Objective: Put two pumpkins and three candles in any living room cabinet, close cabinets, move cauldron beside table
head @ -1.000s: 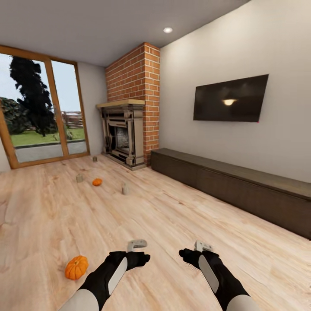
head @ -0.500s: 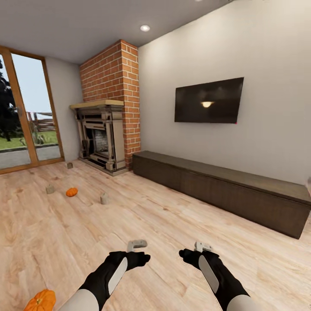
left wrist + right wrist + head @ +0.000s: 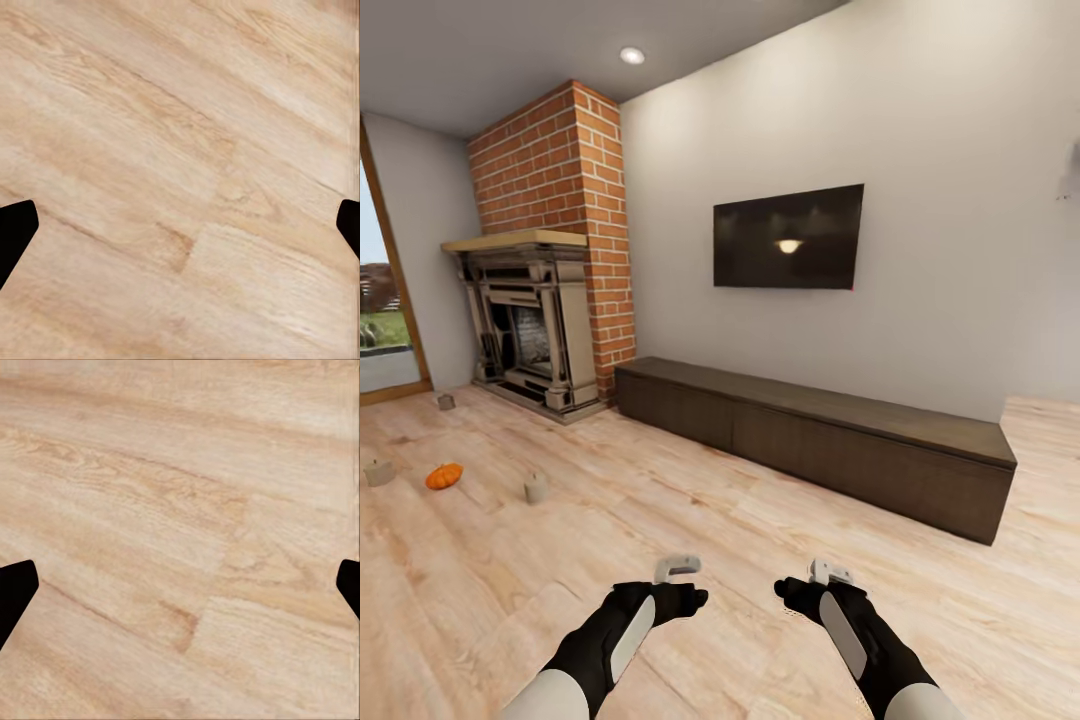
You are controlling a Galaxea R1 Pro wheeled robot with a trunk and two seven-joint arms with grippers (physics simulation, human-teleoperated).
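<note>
You are facing the cabinet (image 3: 830, 440), both grippers spread wide and empty; next, keep turning right, away from the pumpkin (image 3: 444, 476) and 3 candles (image 3: 536, 487) on the floor.

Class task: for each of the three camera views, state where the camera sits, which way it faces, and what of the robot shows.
Head view: on the head, facing the cabinet; both arms show.
Left wrist view: near the left end effector, facing the floor; open fingertips show.
Right wrist view: near the right end effector, likewise.
Shared: both wrist views show bare floor.
</note>
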